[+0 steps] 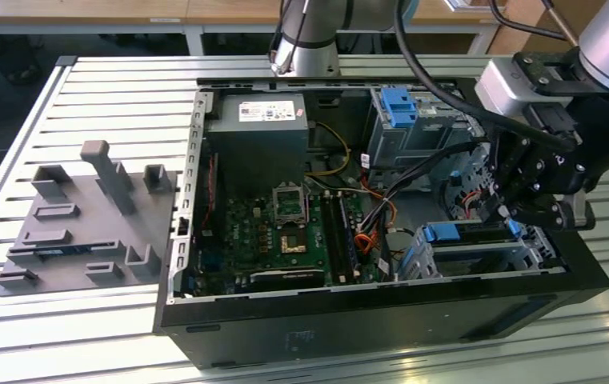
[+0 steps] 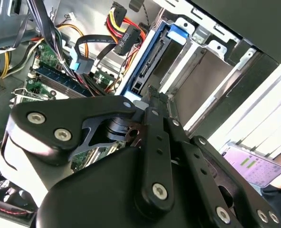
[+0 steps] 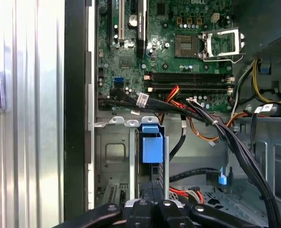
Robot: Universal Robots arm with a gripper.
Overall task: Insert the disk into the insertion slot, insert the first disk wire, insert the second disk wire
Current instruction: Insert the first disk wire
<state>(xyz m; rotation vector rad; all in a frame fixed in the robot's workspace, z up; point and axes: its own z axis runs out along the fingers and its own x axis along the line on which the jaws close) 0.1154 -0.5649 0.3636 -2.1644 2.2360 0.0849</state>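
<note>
Pincer hangs closed by one disk in one insertion slot.

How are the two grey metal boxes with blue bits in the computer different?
The taller grey metal bay stands further back in the exterior view than the low perforated silver-grey drive cage. The bay has a small blue plastic latch on top; the cage holds a disk in a bright blue carrier. The black end effector hangs beside the cage, not the bay. Both are grey metal.
</note>
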